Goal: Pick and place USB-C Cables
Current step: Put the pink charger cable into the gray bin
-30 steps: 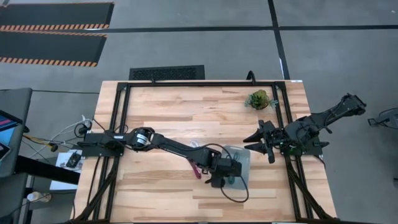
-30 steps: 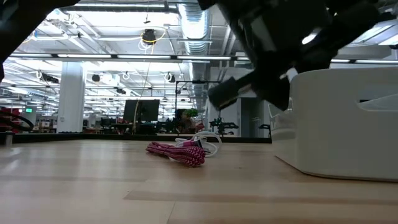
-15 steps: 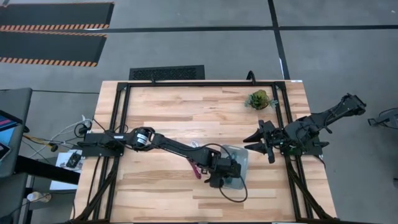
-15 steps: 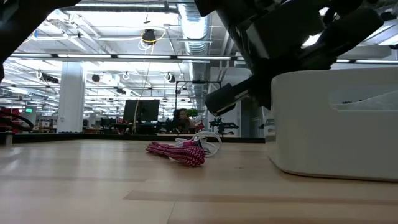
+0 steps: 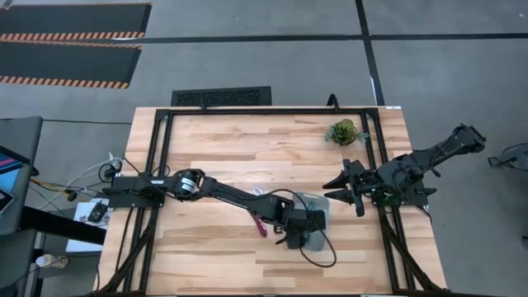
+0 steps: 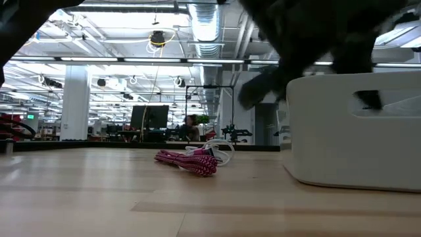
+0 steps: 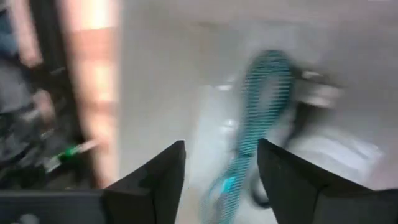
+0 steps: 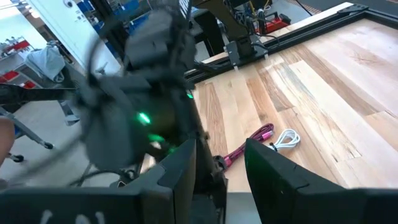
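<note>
My left gripper (image 5: 297,236) is open and reaches down into the pale blue tray (image 5: 322,213) near the table's middle. In the left wrist view its fingers (image 7: 155,180) stand apart just short of the teal cable (image 7: 261,112), which lies on the tray floor. The dark red cable (image 5: 260,223) lies flat on the wood left of the tray, and the white cable (image 6: 222,150) lies beside it. Both also show in the right wrist view, the dark red cable (image 8: 249,146) and the white one (image 8: 286,138). I can make out the black cable beside the teal one. My right gripper (image 5: 353,191) waits open at the table's right side.
A small green plant (image 5: 341,131) stands near the far right corner. A black frame (image 5: 247,111) runs around the table's edges. The tray's pale wall (image 6: 355,131) fills the right of the low view. Bare wood lies left of the cables and along the near edge.
My left gripper has moved a little toward the table's right and slightly up over the tray, and is opening; its wrist view is blurred by motion. The tray has slid slightly toward the table's left. The dark red and white cables have stayed where they were.
</note>
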`<state>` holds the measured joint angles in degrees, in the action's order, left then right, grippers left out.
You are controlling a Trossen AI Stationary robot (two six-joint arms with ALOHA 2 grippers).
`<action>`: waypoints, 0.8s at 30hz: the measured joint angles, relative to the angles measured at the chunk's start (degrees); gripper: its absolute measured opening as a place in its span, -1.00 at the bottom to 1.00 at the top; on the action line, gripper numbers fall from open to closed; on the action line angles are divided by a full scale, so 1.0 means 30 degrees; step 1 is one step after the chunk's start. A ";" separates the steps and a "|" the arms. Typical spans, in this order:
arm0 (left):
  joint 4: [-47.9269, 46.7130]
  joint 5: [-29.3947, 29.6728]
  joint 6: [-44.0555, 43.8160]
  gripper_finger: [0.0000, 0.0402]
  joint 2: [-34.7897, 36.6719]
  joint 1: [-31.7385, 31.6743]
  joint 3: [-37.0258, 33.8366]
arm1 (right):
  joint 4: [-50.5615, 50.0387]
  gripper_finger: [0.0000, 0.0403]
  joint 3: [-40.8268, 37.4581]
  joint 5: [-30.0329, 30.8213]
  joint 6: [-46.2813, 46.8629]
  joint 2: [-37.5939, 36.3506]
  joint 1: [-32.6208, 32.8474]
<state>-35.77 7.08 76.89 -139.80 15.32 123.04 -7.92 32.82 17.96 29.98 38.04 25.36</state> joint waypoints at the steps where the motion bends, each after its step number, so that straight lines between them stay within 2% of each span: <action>1: -0.0239 0.0247 -0.0349 0.00 0.0006 0.0013 0.0489 | 0.0000 -0.20 0.0000 0.0007 0.0000 -0.0003 0.0000; 6: -0.4329 0.1512 -0.2874 0.10 0.0046 0.0006 0.4025 | 0.0000 -0.20 0.0000 0.0002 0.0000 0.0000 0.0000; 11: -0.6787 0.1676 -0.5341 0.10 0.2880 -0.0054 0.2622 | -0.0146 -0.20 0.0000 0.0007 0.0000 0.0000 0.0000; 14: -0.9422 0.1726 -0.8225 0.10 0.4274 -0.0239 0.2623 | -0.0211 -0.20 0.0000 0.0007 0.0000 0.0061 0.0000; 16: -1.1405 0.0774 -1.0620 0.11 0.4978 -0.0510 0.2625 | -0.0343 -0.20 -0.0015 0.0007 0.0000 0.0080 0.0000; 20: -1.5156 -0.1429 -1.4244 0.11 0.5660 -0.0899 0.2537 | -0.0283 -0.20 -0.0015 0.0007 0.0000 0.0087 0.0000; 24: -1.6780 -0.1089 -1.5014 0.11 0.5776 -0.0473 0.0636 | -0.0222 -0.20 -0.0015 0.0009 0.0003 0.0087 0.0000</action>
<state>-86.11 3.82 31.85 -122.48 13.90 124.95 -8.59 32.77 17.98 29.99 38.30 25.36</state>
